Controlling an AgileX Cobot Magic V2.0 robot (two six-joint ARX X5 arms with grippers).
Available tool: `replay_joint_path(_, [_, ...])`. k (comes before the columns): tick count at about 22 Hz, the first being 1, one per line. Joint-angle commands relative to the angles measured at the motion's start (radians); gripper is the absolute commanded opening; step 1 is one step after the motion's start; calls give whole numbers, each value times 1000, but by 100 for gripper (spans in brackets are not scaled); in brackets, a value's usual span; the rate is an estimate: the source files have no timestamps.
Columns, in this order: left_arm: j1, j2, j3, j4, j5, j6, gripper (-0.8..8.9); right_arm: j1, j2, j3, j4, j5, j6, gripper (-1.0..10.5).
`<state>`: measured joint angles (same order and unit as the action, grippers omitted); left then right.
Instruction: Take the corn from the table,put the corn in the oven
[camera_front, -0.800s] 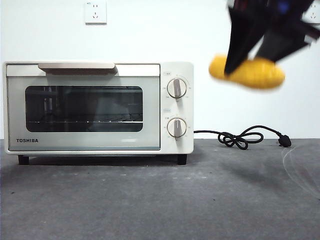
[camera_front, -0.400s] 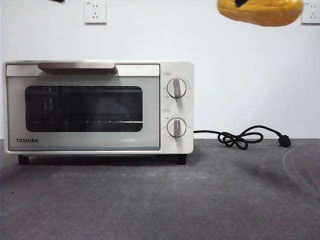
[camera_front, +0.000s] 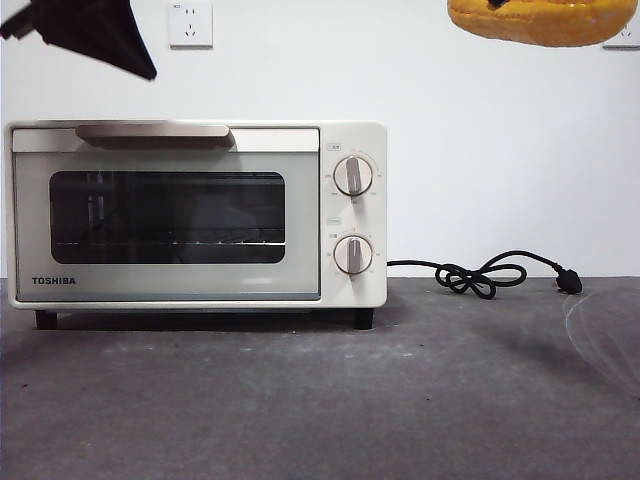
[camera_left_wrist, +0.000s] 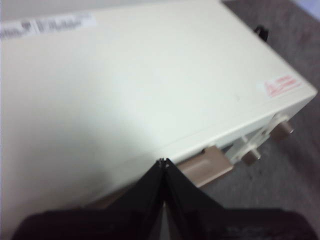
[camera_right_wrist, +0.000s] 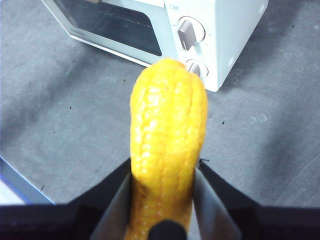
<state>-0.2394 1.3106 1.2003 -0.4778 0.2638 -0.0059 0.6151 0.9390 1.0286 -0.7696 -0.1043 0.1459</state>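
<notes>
Front view: the table carries the oven toward its left side, pushed back near the far edge, door shut and the beige handle running along the door's top. That closed door is what my next move turns on, I judge, since the corn cannot go in until it drops open. My left gripper is the nearer arm for that: jaws pressed together to a point, it hangs just above the oven's top front edge, with the handle right below and ahead of its tip. My right gripper is clamped around the corn, held high over the right part of the table, well apart from the oven; the cob's long axis points away from my wrist toward the oven's knobs.
</notes>
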Motion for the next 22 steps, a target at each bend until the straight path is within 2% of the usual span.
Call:
replay_joint_path(1, [-11, 21, 0, -27, -3, 42, -6, 2, -2, 1, 3, 0, 8, -15])
replay_joint_path(4, [-15, 42, 0, -48, -14, 72, -6, 2, -2, 1, 3, 0, 8, -15])
replay_joint_path(8, [-28, 68, 0, -64, -86, 79, -6, 2, -2, 1, 3, -1, 8, -15])
replay_joint_path(22, [-31, 109, 0, -274, -89, 130, -6, 2, -2, 1, 3, -1, 7, -15])
